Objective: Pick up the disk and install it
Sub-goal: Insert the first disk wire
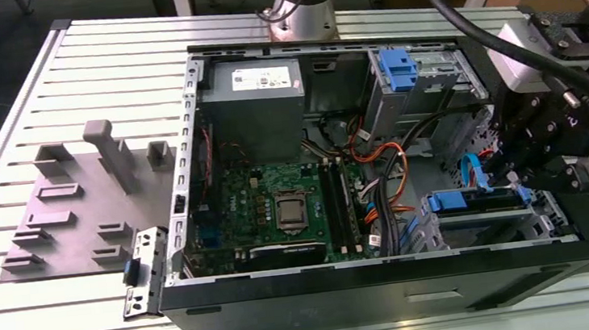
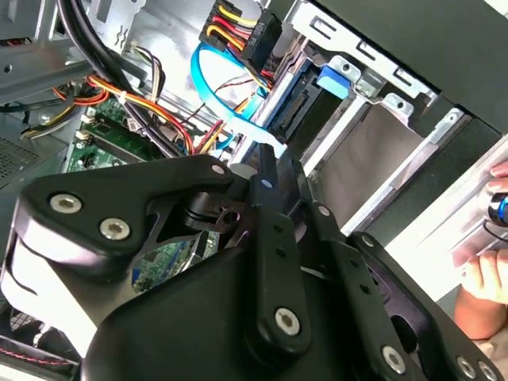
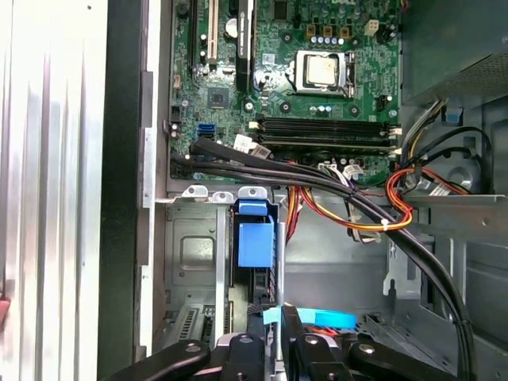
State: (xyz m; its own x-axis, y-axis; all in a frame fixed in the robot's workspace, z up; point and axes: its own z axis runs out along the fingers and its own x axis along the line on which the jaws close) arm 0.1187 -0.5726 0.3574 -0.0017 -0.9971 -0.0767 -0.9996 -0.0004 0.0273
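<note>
Open computer case (image 1: 392, 277) lying on slatted counter (image 1: 50, 318). Disk (image 1: 469, 201), blue-railed, seated in the lower drive cage at the case's corner on the exterior view's right, beside the green motherboard (image 1: 277, 207). End effector (image 1: 512, 180) directly over the disk's end; fingers (image 3: 290, 329) pressed together, grasping nothing visible. A person's hand (image 2: 486, 270) rests outside the case.

A pale, ribbed metal desk (image 1: 60, 317) carries an open black computer case (image 1: 393, 285) toward the exterior view's right. A grey fixture plate (image 1: 73, 227) with upright blocks lies toward that view's left, just beside the case.
</note>
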